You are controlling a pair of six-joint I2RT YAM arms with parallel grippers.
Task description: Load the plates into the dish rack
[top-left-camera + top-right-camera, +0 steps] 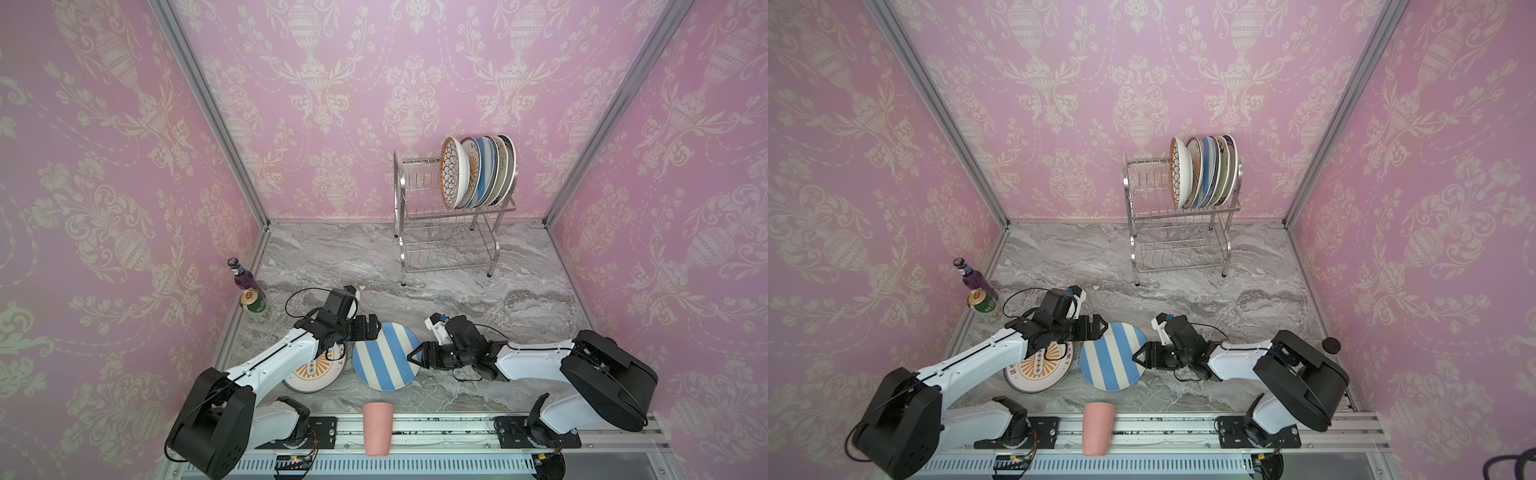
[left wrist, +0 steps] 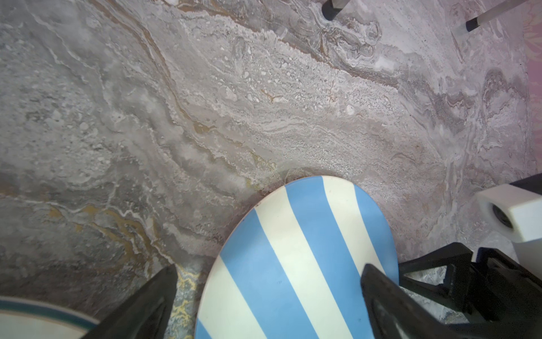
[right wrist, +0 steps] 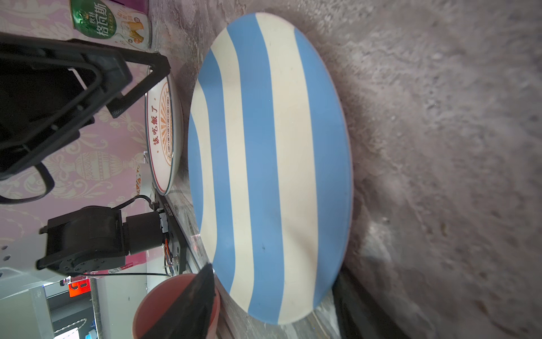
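While the round blue-and-white striped ceramic plate (image 1: 386, 357) lies on the grey marble tabletop (image 1: 457, 286), well apart from the two-tier silver wire dish rack (image 1: 400, 183), my right claw (image 1: 415, 354) gapes partway around its right rim, gripping nothing yet. My left claw (image 1: 374, 326) hovers open and empty at the opposite edge. Best to seat the rim deep before pinching, since glazed ceramic probably slips.
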